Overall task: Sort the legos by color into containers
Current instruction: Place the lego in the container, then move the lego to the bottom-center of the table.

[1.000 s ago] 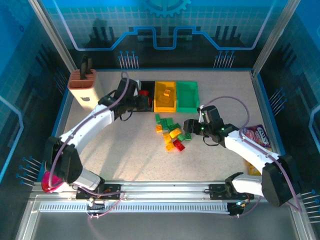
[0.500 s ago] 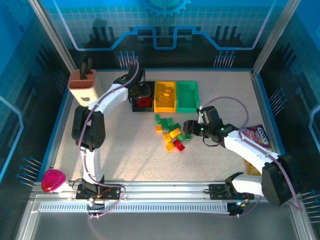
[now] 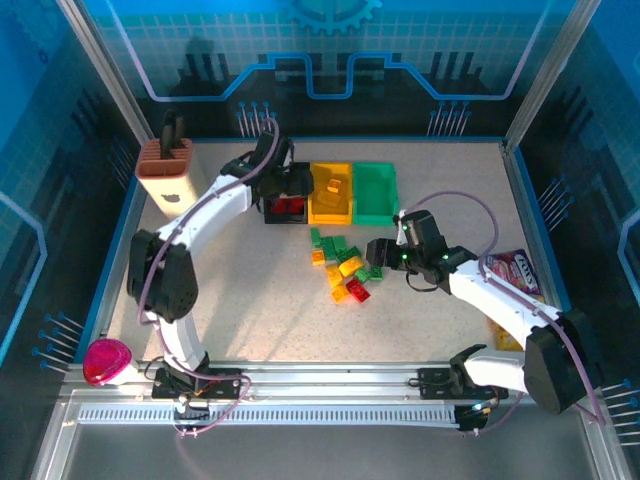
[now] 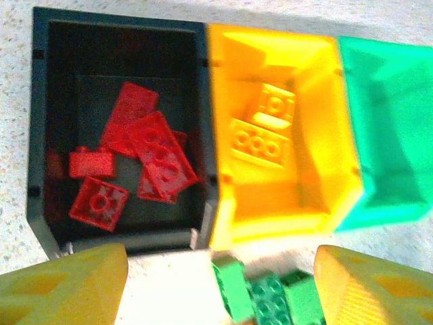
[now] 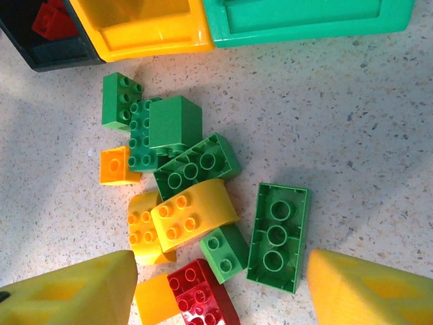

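Note:
My left gripper [image 3: 288,186] hangs open over the black bin [image 4: 122,40], nothing between its fingers [image 4: 64,284]. That bin holds several red legos [image 4: 149,156]. The yellow bin [image 4: 270,223] holds two yellow legos [image 4: 264,128]; the green bin [image 4: 392,135] beside it looks bare inside. In the top view the bins stand in a row: black [image 3: 272,215], yellow [image 3: 331,218], green [image 3: 375,218]. My right gripper [image 5: 220,298] is open low over the loose pile [image 3: 340,265]: green legos [image 5: 279,233], a rounded yellow one [image 5: 193,213], a red one [image 5: 199,294], an orange one [image 5: 115,166].
A tall beige block with a brown slotted top [image 3: 168,175] stands at the back left. A pink object [image 3: 105,360] lies at the near left edge. A snack packet [image 3: 515,270] lies at the right by my right arm. A blue rim bounds the table.
My left arm has moved its gripper a little further back over the black bin and reposed its elbow. The right arm and the pile have not moved.

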